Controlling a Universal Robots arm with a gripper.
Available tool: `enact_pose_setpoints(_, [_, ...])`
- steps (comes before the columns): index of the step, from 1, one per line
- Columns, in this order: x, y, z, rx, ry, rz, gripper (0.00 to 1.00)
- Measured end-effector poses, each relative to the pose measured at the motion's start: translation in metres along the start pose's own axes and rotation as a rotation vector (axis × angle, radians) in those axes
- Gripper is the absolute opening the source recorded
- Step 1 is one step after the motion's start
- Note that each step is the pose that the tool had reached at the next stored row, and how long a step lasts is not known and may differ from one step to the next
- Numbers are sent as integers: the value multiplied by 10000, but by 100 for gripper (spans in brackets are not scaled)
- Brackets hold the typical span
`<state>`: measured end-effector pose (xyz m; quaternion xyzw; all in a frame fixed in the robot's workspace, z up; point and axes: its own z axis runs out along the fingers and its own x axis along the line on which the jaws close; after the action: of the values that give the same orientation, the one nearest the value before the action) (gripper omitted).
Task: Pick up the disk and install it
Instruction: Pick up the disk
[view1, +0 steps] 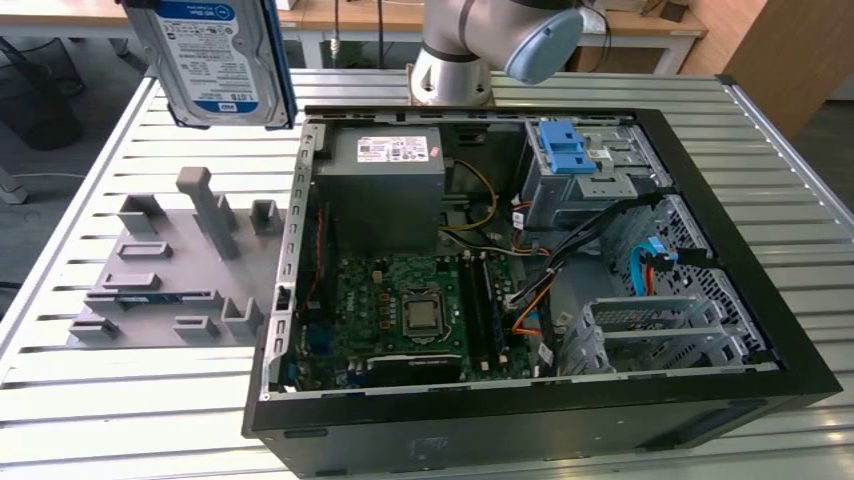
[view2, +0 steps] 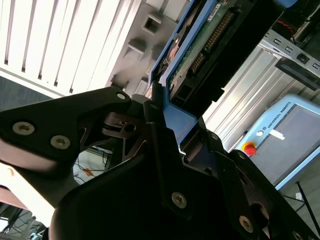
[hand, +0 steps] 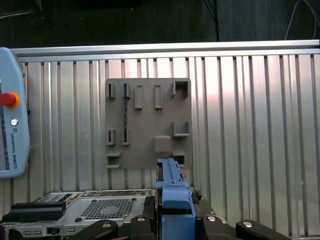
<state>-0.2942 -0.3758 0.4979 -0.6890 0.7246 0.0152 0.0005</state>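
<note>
In the exterior view, the disk (view1: 214, 62) hangs in the air, above the table and well apart from the open computer case (view1: 747, 300) and its drive cage (view1: 587, 170). I judge the pickup done and the install not yet done. Its long axis runs up and down, label toward the camera.

In the second wrist view, my gripper (view2: 170, 107) has its fingers (view2: 156, 140) clamped on the disk's blue frame. The circuit-board side shows, long axis running away from me.

In the first wrist view, the disk is edge-on over the grey fixture (hand: 147, 125).
</note>
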Motion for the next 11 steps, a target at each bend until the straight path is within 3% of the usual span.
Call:
enact_pose_setpoints(4, [25, -10, 0, 0, 10, 0, 37])
enact_pose_setpoints(11, [46, -89, -1, 0, 10, 1, 37])
